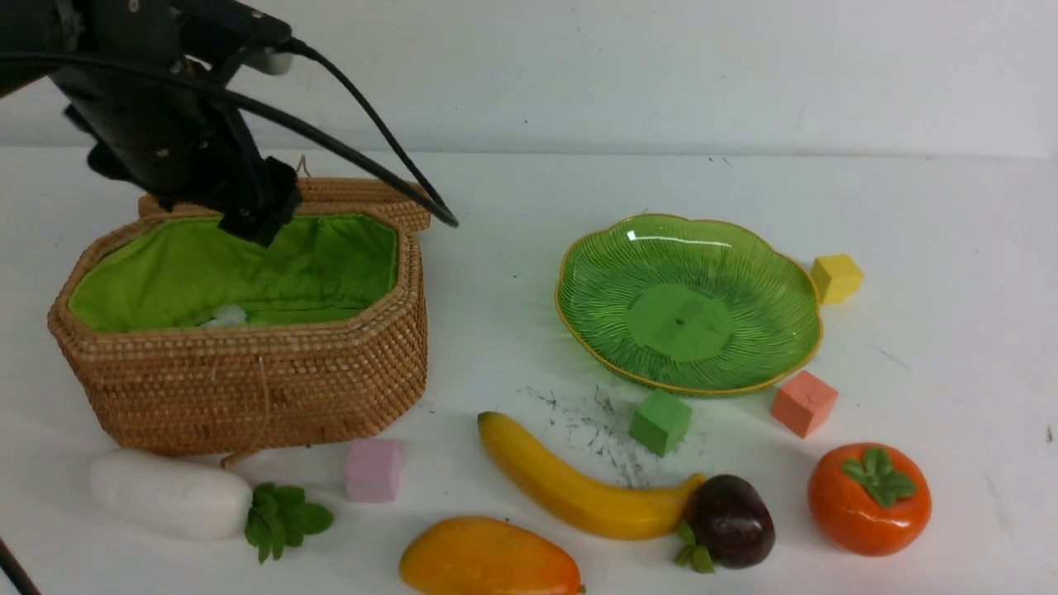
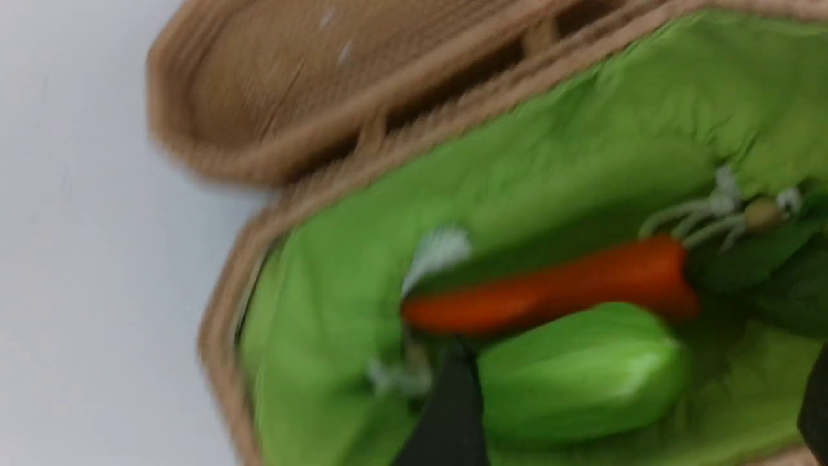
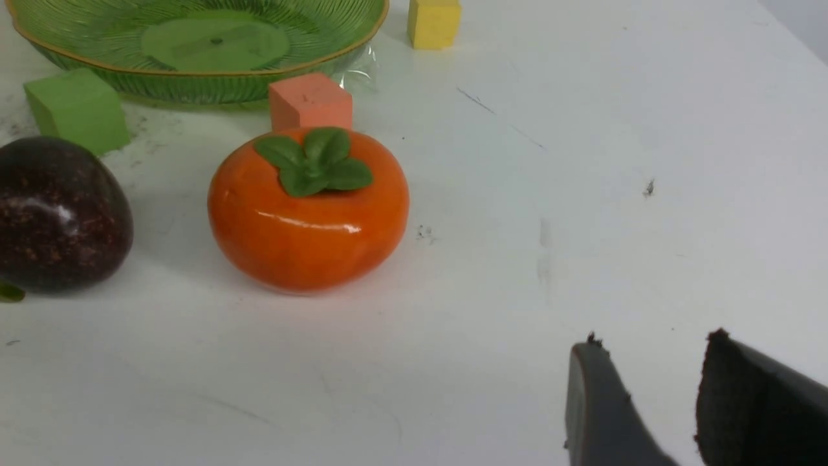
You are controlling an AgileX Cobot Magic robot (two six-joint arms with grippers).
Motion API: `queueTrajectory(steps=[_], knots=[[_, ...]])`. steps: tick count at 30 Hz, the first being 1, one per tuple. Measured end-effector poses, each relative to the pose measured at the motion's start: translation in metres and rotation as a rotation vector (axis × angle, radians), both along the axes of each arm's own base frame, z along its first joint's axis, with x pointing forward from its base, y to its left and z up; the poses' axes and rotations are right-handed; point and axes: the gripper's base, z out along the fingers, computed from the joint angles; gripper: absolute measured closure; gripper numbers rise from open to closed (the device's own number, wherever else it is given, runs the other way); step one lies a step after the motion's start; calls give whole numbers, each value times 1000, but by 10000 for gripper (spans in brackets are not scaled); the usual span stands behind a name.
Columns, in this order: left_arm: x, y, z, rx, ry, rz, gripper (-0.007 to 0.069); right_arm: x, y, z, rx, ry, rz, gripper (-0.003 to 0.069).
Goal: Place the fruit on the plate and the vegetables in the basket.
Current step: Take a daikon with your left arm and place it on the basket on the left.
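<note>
My left gripper (image 1: pixel 256 219) hangs open over the wicker basket (image 1: pixel 248 388), empty. In the left wrist view its dark fingers (image 2: pixel 446 414) stand wide apart above the pale green vegetable (image 2: pixel 582 372) and the red-orange carrot (image 2: pixel 550 291), which lie on the green lining. The white radish (image 1: pixel 169 496) lies on the table in front of the basket. The banana (image 1: pixel 579 487), mango (image 1: pixel 488 562), purple-brown fruit (image 1: pixel 731 521) and persimmon (image 1: pixel 868 498) lie in front of the empty green plate (image 1: pixel 777 281). My right gripper (image 3: pixel 653 362) is low over bare table beside the persimmon (image 3: pixel 307 207), with a narrow gap and nothing in it.
Foam cubes lie about: pink (image 1: pixel 374 469) by the basket, green (image 1: pixel 660 421) and salmon (image 1: pixel 803 402) in front of the plate, yellow (image 1: pixel 836 277) to its right. The basket lid (image 1: pixel 364 198) lies open behind the basket.
</note>
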Motion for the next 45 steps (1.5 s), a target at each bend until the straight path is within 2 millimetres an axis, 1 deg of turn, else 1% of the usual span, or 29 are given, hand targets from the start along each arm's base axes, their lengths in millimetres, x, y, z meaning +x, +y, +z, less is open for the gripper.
queueTrajectory(steps=[3,4,6,7,9,10,11,12,13,14,15,16,17,18,21,22,26,30,35,39,43,45], knots=[[-26,14,14,17,84,194,38,0,0,0,0,0,0,418],[-27,15,15,16,84,208,45,0,0,0,0,0,0,418],[-43,26,30,-39,33,388,90,0,0,0,-1,0,0,418],[-49,30,35,-60,14,430,109,0,0,0,-2,0,0,418],[-67,37,46,-112,-27,504,146,0,-1,0,-15,0,-1,418],[-69,37,47,-116,-29,508,151,0,-1,0,-16,0,-1,418],[-82,41,53,-140,-50,525,176,0,-1,0,-24,0,-2,418],[-89,41,56,-157,-58,527,194,0,-1,0,-27,0,-2,418],[-104,42,60,-185,-69,527,214,0,-1,0,-29,0,-3,418],[-114,42,62,-210,-71,525,229,0,-1,0,-30,0,-3,418],[-124,42,62,-238,-69,522,245,0,-1,0,-31,0,-3,418],[-124,42,62,-238,-69,522,245,0,-1,0,-31,0,-3,418],[-141,42,62,-273,-69,517,262,0,-1,0,-32,0,-3,418],[-150,42,62,-292,-70,516,270,0,-1,0,-34,0,-3,418],[-170,42,62,-358,-74,529,281,0,-1,0,-37,0,-3,418],[-174,42,62,-378,-73,533,282,0,-1,0,-38,0,-3,418],[-180,37,62,-451,-52,534,282,0,-1,0,-38,0,-3,418],[-175,29,58,-521,-7,520,282,0,-1,0,-38,0,-3,418],[-159,18,46,-586,79,518,282,0,-1,0,-38,0,-3,418],[-142,13,28,-594,188,600,282,0,-1,0,-38,0,-3,418],[-131,11,17,-593,229,656,282,0,-1,0,-38,0,-3,418],[-129,10,15,-589,238,662,282,0,-1,0,-38,0,-3,418]])
